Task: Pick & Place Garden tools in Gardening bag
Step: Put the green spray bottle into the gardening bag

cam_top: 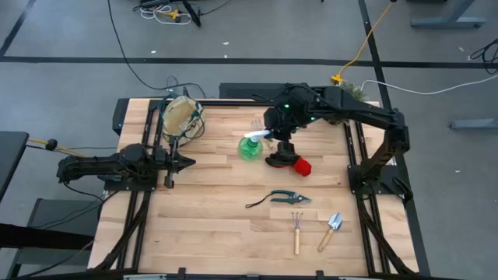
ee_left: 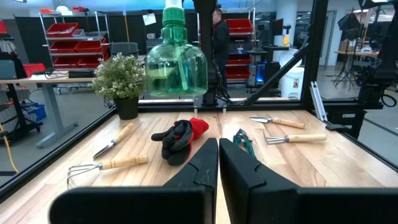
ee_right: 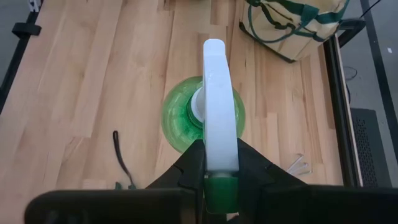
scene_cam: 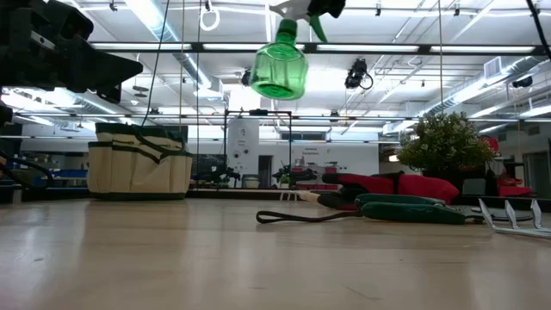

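One spray bottle (cam_top: pixel 250 147) hangs — right claw (cam_top: pixel 268 134) clamping its head.

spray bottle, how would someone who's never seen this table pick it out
Look above the wooden table, partway between the gardening bag and the gloves. The right gripper holds the spray bottle there by its white head. It alone is translucent green and airborne.

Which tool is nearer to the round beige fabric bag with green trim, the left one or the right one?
Left. The left tool, shut and empty, sits just in front of the round beige fabric bag. The right tool holds the green plastic spray bottle in the air, farther to the side.
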`<action>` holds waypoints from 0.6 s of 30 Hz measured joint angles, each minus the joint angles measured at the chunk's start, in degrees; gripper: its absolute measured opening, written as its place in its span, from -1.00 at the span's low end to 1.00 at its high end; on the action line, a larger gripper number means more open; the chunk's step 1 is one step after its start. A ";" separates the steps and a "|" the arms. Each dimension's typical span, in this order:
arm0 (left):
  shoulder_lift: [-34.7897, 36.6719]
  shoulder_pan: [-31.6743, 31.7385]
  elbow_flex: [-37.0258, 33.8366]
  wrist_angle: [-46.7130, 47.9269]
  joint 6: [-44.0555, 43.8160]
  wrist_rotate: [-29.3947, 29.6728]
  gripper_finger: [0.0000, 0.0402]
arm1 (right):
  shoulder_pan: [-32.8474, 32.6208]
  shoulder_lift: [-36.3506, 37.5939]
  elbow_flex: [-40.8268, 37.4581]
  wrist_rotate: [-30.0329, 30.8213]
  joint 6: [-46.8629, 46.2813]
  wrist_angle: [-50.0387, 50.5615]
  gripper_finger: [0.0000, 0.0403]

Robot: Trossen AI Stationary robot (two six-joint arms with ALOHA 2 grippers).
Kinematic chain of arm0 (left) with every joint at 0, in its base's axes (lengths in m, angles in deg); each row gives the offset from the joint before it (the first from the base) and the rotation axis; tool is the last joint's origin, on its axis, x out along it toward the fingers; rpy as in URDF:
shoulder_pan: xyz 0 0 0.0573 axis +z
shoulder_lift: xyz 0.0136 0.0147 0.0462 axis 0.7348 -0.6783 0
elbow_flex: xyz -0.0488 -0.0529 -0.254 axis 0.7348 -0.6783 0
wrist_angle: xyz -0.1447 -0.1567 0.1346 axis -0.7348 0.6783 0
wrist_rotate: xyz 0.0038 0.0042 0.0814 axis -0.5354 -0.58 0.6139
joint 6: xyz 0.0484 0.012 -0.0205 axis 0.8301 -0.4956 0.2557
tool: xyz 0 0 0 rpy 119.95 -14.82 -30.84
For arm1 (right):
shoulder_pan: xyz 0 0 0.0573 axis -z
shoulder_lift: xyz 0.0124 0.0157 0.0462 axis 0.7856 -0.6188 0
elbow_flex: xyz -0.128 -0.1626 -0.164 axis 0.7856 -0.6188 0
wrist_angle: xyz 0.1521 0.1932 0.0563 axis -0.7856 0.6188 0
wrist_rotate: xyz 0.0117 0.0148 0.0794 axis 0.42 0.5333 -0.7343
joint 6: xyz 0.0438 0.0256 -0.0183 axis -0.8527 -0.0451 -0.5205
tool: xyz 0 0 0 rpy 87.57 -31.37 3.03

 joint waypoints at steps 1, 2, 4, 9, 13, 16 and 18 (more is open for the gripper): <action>0.00 -0.01 -0.01 0.01 -0.01 0.00 -0.90 | 0.00 -0.85 0.81 0.00 0.10 0.00 -0.73; 0.01 -0.01 -0.01 -0.01 -0.02 0.01 -0.90 | 0.00 -1.57 1.51 0.01 0.23 -0.11 -0.73; 0.00 0.01 0.00 0.00 -0.01 0.01 -0.90 | 0.00 -3.14 3.01 0.00 0.43 -0.18 -0.73; -0.01 -0.01 0.00 0.00 -0.02 0.02 -0.90 | 0.00 -6.71 5.74 0.00 1.40 -0.32 -0.73; 0.00 0.01 -0.02 0.00 -0.02 0.00 -0.90 | 0.02 -8.53 6.22 0.00 1.39 -0.77 -0.73; 0.01 0.00 0.00 0.00 -0.01 0.01 -0.90 | 0.02 -9.57 6.22 0.00 1.40 -0.87 -0.73; -0.01 0.01 -0.02 0.00 -0.02 0.00 -0.90 | 0.02 -10.07 6.24 0.00 1.32 -1.06 -0.73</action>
